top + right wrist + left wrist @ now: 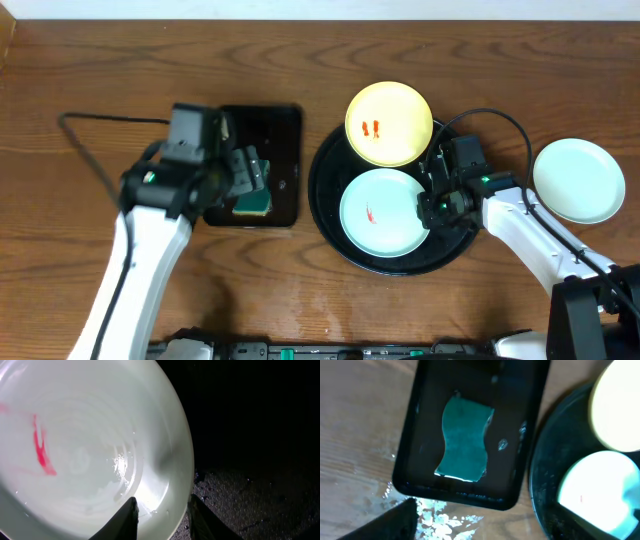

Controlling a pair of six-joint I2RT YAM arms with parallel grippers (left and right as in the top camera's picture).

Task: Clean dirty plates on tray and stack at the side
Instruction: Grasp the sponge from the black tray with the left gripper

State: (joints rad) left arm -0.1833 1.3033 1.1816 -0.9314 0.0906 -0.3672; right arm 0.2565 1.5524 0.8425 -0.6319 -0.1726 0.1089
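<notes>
A mint-green plate [383,212] with a small red smear lies in the round black tray [330,215]. It fills the right wrist view [85,445]. My right gripper [432,205] [162,510] is part open at its right rim, one finger inside and one outside. A pale yellow plate [389,122] with red smears rests on the tray's far rim. A second mint-green plate [578,180] lies on the table at the right, with no smears showing. My left gripper [250,178] [485,527] is open above a green sponge [464,440].
The sponge [254,203] lies in a smaller rectangular black tray [285,135] left of the round tray. Wet patches shine on the wood [445,517] near that tray's front edge. A black cable [100,120] runs over the table at the far left.
</notes>
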